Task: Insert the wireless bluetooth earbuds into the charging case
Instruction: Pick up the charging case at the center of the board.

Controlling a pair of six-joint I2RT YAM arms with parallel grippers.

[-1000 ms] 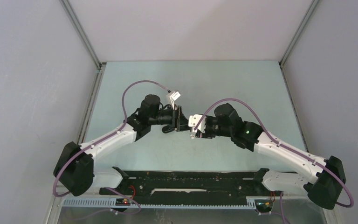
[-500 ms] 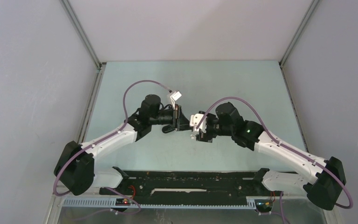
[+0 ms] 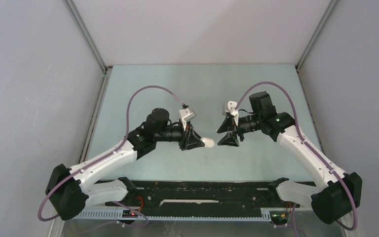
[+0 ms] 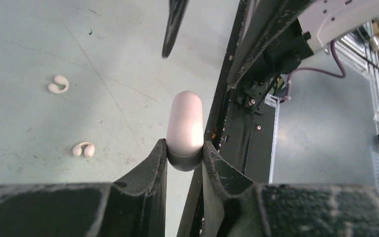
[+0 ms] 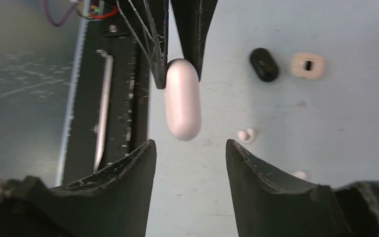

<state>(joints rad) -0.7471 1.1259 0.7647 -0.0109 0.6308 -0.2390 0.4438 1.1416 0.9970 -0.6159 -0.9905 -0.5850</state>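
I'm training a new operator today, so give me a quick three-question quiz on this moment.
1. True or false: the left gripper grips the pale pink pill-shaped plastic case by one end.
2. The right gripper is: A open, B shut on the case.
3. How many small pale C-shaped earbuds show in the left wrist view?
Key: 1 true; 2 A; 3 two.

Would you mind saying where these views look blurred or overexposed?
Top external: evenly lit, but the pale case is washed out white. Left wrist: glare on the case's free end, left gripper blurred near the lens. Right wrist: right gripper soft too.
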